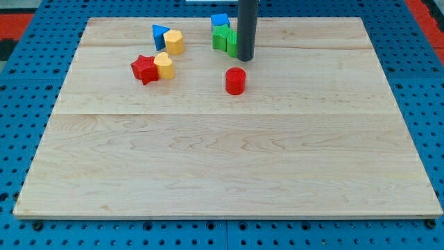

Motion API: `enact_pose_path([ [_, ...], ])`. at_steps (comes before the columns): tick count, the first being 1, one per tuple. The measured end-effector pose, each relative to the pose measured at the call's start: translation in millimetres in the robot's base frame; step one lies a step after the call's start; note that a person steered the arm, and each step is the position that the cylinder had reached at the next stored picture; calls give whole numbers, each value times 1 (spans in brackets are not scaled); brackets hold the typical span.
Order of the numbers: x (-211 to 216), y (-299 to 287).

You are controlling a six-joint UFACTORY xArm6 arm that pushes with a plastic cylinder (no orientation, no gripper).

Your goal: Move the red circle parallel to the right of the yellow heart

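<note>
The red circle [236, 80] stands on the wooden board, a little above the middle. The yellow heart [164, 66] lies to its left, touching a red star [144, 69] on the heart's left side. My tip [245, 58] is just above and slightly right of the red circle, apart from it, and in front of the green blocks.
A blue triangle [160, 35] and a yellow hexagon-like block [174, 42] sit near the view's top left. A blue cube [220, 21] and green blocks [224, 39] sit at top centre, partly hidden by the rod. The board [229, 160] rests on a blue pegboard.
</note>
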State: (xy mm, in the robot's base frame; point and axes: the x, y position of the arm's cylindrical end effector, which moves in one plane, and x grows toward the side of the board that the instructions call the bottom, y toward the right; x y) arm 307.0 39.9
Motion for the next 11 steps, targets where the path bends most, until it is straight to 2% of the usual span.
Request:
enact_pose_path([
  [1,14,0],
  [3,88,-11],
  [4,87,-28],
  [5,89,-92],
  [6,95,-130],
  [7,102,-136],
  [9,146,-119],
  [11,86,47],
])
